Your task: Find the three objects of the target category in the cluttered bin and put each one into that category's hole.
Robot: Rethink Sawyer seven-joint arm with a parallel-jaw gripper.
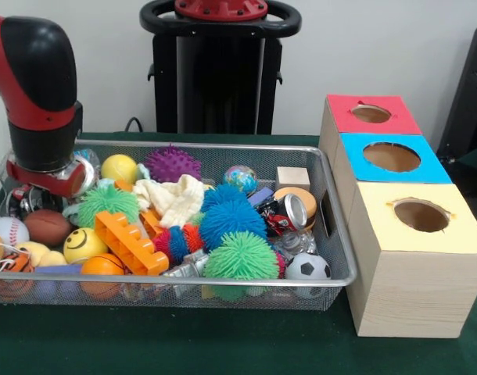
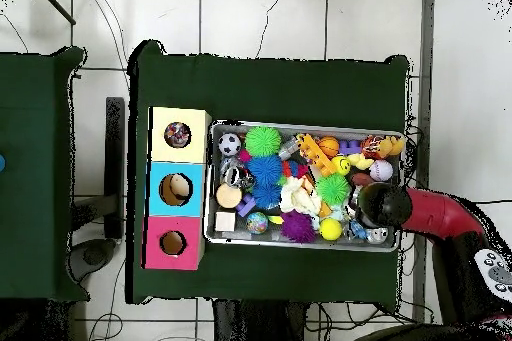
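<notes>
A wire mesh bin (image 1: 338, 248) holds a heap of toys. Spiky balls lie among them: purple (image 1: 172, 164), blue (image 1: 232, 219) and two green (image 1: 240, 256) (image 1: 107, 201). Small sports balls show too: a soccer ball (image 1: 307, 267), a baseball (image 1: 8, 230) and a brown football (image 1: 47, 226). My gripper (image 1: 43, 186) is low over the bin's left end in the front view, just above the football, with its tips hidden. Overhead, the gripper (image 2: 378, 205) covers the bin's right end. Beside the bin are the red hole (image 1: 371, 114), blue hole (image 1: 392, 156) and yellow hole (image 1: 421, 215).
Also in the bin are an orange toy brick (image 1: 130, 242), a white cloth (image 1: 174, 199), a smiley ball (image 1: 84, 244), a crushed can (image 1: 289, 211) and a wooden block (image 1: 292, 177). Overhead, something dark and speckled shows in the yellow box's hole (image 2: 178, 135) and something tan in the blue box's hole (image 2: 177, 189).
</notes>
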